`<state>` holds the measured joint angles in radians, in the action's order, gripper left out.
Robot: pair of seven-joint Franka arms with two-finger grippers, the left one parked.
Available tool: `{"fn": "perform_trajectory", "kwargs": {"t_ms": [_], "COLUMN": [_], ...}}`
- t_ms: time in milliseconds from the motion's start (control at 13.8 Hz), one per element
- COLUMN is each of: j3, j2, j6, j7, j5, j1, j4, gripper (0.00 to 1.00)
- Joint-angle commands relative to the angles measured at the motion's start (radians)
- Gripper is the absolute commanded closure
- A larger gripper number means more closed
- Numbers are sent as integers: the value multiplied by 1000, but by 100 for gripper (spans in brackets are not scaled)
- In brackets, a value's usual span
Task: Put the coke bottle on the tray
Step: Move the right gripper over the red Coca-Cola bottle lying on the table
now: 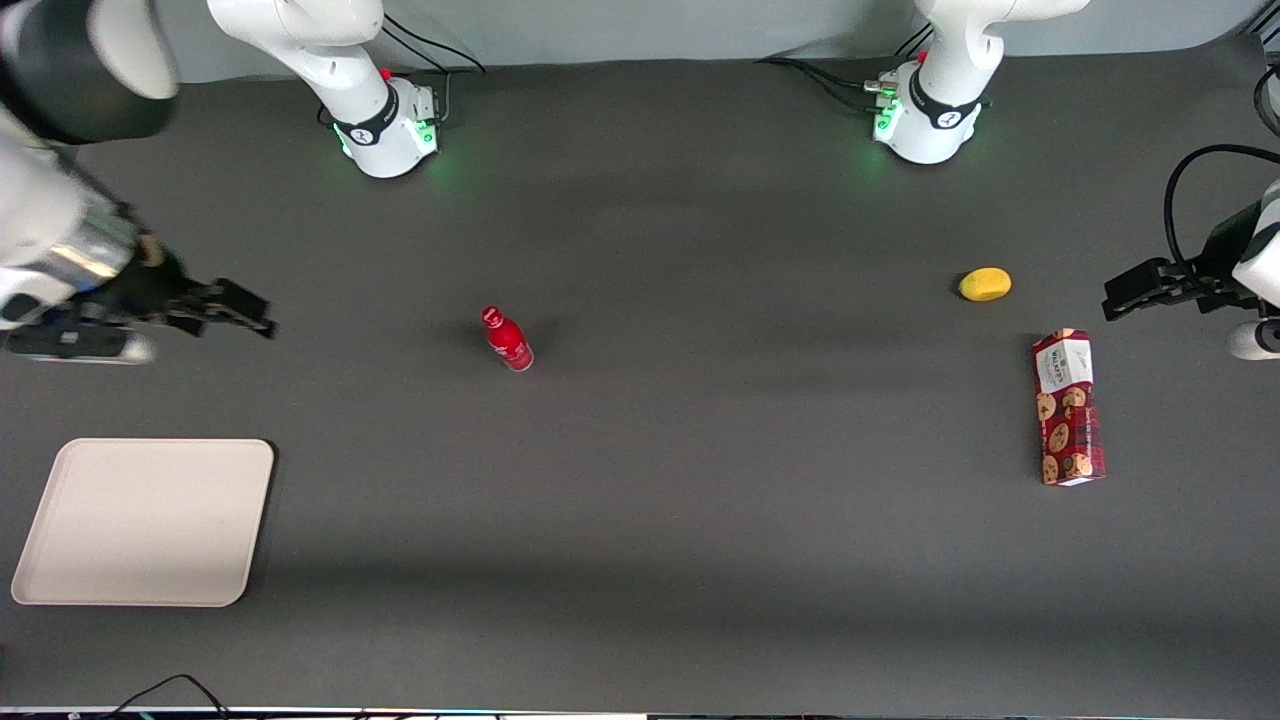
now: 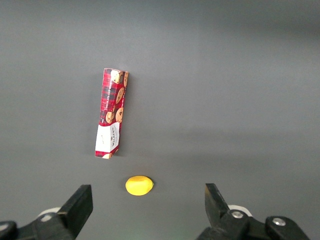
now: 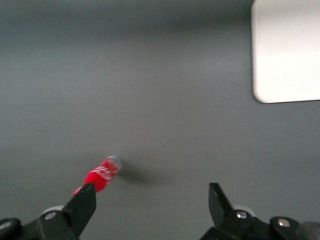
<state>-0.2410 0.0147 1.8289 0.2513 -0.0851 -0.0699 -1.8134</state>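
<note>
The coke bottle (image 1: 508, 339), small, slim and red with a red cap and white lettering, stands upright on the dark table near its middle. The right wrist view shows the coke bottle (image 3: 100, 175) beside one finger of my gripper. My gripper (image 1: 245, 312) hangs open above the table toward the working arm's end, well apart from the bottle, with nothing between its fingers. The tray (image 1: 145, 522), large, flat and beige, lies nearer the front camera than the gripper. A corner of the tray (image 3: 287, 50) shows in the right wrist view.
A long red cookie-printed box (image 1: 1068, 407) and a yellow lemon-like object (image 1: 985, 284) lie toward the parked arm's end of the table. Both arm bases (image 1: 390, 125) stand at the table's back edge.
</note>
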Motion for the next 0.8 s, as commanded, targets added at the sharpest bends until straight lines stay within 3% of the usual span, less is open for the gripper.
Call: {"fn": "perform_trajectory", "kwargs": {"t_ms": [0, 364, 727], "j3": [-101, -216, -268], "j2": [5, -4, -31], "j6": [35, 189, 358], "j7": [57, 313, 358], "j5": [1, 30, 31], "j1": [-1, 18, 51], "j4": [-76, -204, -345], "gripper": [0, 0, 0]}}
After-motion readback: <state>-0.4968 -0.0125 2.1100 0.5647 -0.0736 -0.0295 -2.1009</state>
